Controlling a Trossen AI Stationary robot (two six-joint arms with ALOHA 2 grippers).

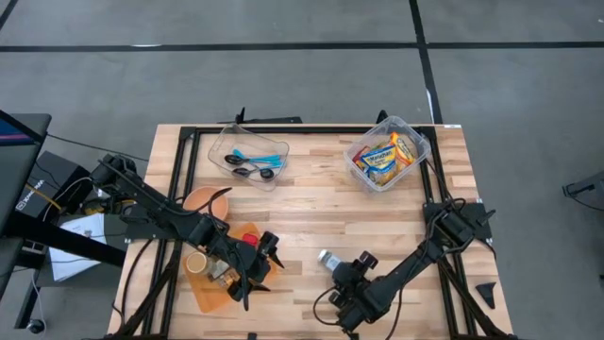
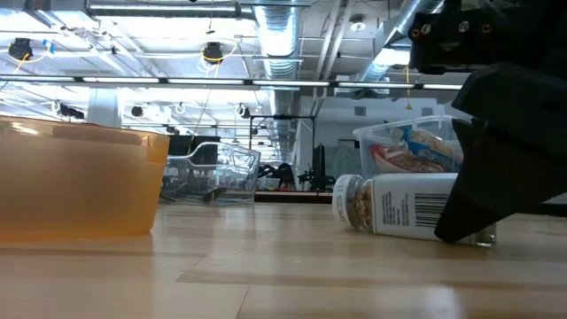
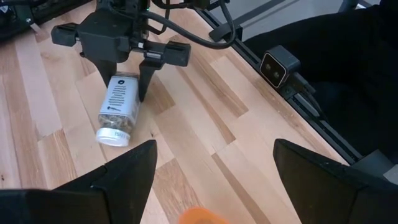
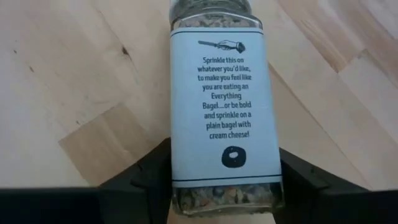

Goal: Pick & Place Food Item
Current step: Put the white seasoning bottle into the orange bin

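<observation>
I have the right tool (image 1: pixel 342 273) down at the near middle of the surface (image 1: pixel 311 212), its fingers set either side of the everything-bagel seasoning jar (image 4: pixel 219 99), which lies on its side on the wood. From my wrist camera the fingers bracket the jar's base end and look to touch the glass, but I cannot tell whether they are actually gripping or just resting alongside. The jar's cap end points away from the tool, toward the far left in the overhead.

To do this step well, I would close on the flat label faces, not the corners, and seat the fingers a bit further along the body so the weight does not hang off the tips. Then I would lift straight up before any sideways travel; glass on smooth fingers could slip or swing.

The left tool (image 1: pixel 253 267) hovers over the orange tray (image 1: pixel 215 291) at near left, fingers spread wide and holding nothing. I would keep it clear of the right arm's path.
</observation>
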